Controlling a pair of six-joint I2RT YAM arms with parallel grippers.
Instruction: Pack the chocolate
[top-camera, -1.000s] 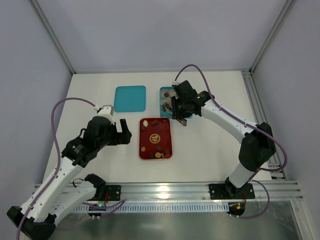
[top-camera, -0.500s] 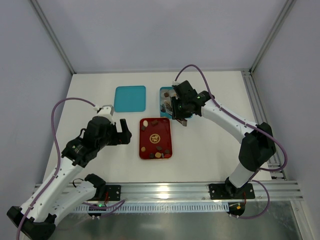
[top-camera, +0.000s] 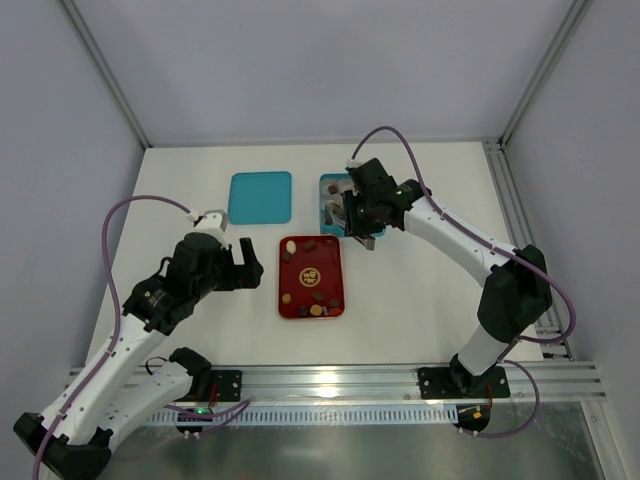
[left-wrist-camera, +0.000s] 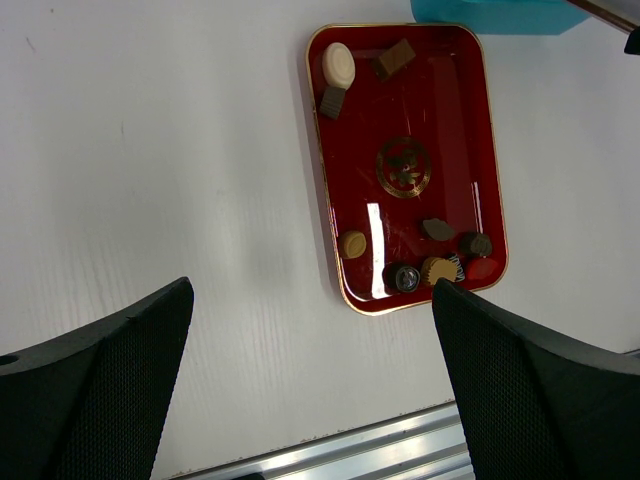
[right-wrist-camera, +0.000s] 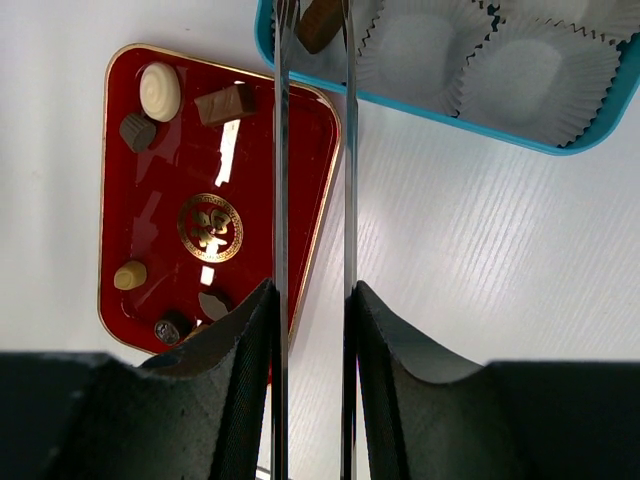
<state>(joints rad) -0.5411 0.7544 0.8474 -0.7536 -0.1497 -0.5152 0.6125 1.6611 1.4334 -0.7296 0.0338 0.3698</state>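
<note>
We saw the right hand (right-wrist-camera: 314, 8) hanging over the corner of the teal box (right-wrist-camera: 420, 108) nearest the red tray (left-wrist-camera: 470, 130), its two thin fingers (right-wrist-camera: 281, 150) parallel with a narrow gap between them. A brown chocolate piece (right-wrist-camera: 320, 24) sat tilted between their tips, over the box's corner compartment and beside the pale paper cups (right-wrist-camera: 540, 70) that lined the other compartments. We could not tell whether the fingers pinched it or merely flanked it. Most of the other chocolates (left-wrist-camera: 338, 64) lay loose in the red tray: a cream round one, a brown block and a dark piece at the end toward the box, and a cluster of tan and dark pieces at the opposite end. The left hand (left-wrist-camera: 310, 290) was spread wide and held nothing, hovering above the worktop (left-wrist-camera: 150, 150) beside the tray's long side, apart from every piece. A teal lid (top-camera: 261, 196) rested flat to the left of the box.
</note>
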